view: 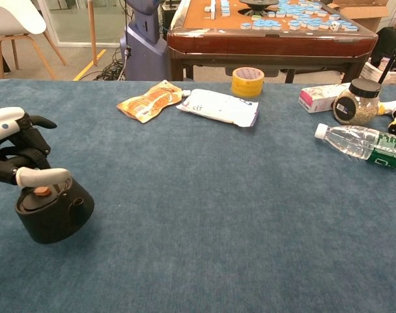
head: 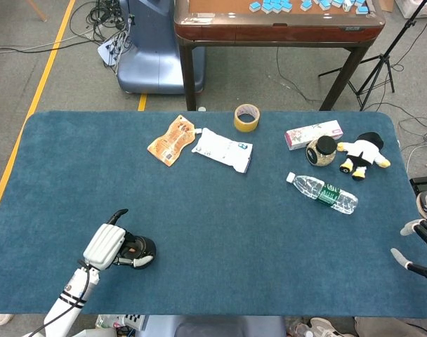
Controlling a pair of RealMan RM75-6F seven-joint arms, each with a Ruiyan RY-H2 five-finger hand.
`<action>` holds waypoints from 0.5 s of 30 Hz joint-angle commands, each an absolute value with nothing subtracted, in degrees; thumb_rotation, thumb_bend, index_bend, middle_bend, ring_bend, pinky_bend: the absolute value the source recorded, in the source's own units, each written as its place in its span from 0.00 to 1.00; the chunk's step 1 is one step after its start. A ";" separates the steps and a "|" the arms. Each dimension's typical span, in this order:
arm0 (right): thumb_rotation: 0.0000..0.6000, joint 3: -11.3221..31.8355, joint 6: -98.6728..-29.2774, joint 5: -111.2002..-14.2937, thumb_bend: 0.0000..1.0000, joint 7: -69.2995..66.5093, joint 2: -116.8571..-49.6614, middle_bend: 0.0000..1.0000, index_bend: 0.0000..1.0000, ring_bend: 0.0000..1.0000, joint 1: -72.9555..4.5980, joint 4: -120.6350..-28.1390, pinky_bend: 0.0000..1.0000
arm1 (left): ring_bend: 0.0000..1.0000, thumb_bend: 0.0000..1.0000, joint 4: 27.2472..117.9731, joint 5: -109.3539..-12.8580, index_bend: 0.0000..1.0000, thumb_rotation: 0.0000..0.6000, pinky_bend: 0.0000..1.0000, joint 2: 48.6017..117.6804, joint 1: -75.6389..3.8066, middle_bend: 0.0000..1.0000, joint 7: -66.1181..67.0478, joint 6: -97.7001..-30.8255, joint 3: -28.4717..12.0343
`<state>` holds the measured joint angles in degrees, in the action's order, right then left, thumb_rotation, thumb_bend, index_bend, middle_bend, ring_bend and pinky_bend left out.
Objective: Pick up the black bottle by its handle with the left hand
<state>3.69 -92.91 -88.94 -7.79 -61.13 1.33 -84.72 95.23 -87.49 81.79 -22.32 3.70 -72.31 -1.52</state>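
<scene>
The left hand (view: 15, 153) grips the squat round black bottle (view: 53, 212), holding it tilted above the blue felt table (head: 220, 232) at about seven o'clock; the right hand (head: 421, 247), at four o'clock, hangs with fingers apart, holding nothing.

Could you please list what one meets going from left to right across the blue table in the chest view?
Left hand holding the black bottle → orange pouch → white pouch → yellow tape roll → pink box → black-lidded jar.
</scene>
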 commanded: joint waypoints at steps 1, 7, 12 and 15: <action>1.00 3.68 -92.86 -88.88 0.19 -7.87 -61.18 0.42 0.48 0.30 1.34 -84.62 0.39 | 0.88 0.21 95.04 -87.16 1.00 0.84 0.07 82.30 -21.95 1.00 4.02 -73.29 -2.11; 1.00 3.70 -92.57 -88.69 0.19 -8.07 -61.36 0.42 0.48 0.30 1.27 -84.32 0.39 | 0.89 0.25 94.71 -86.53 1.00 0.81 0.07 82.71 -21.54 1.00 3.51 -74.22 -2.78; 1.00 3.76 -92.52 -88.69 0.19 -8.19 -61.41 0.42 0.48 0.30 1.19 -84.20 0.39 | 0.89 0.26 94.41 -86.09 1.00 0.86 0.07 82.84 -21.31 1.00 3.32 -74.58 -3.12; 1.00 3.77 -92.51 -88.68 0.19 -8.20 -61.41 0.42 0.48 0.30 1.18 -84.19 0.39 | 0.89 0.26 94.10 -86.04 1.00 0.99 0.07 82.95 -21.23 1.00 3.68 -74.81 -3.23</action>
<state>3.77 -92.51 -88.68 -8.20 -61.41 1.18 -84.19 94.15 -86.05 82.92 -21.25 3.62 -74.77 -3.21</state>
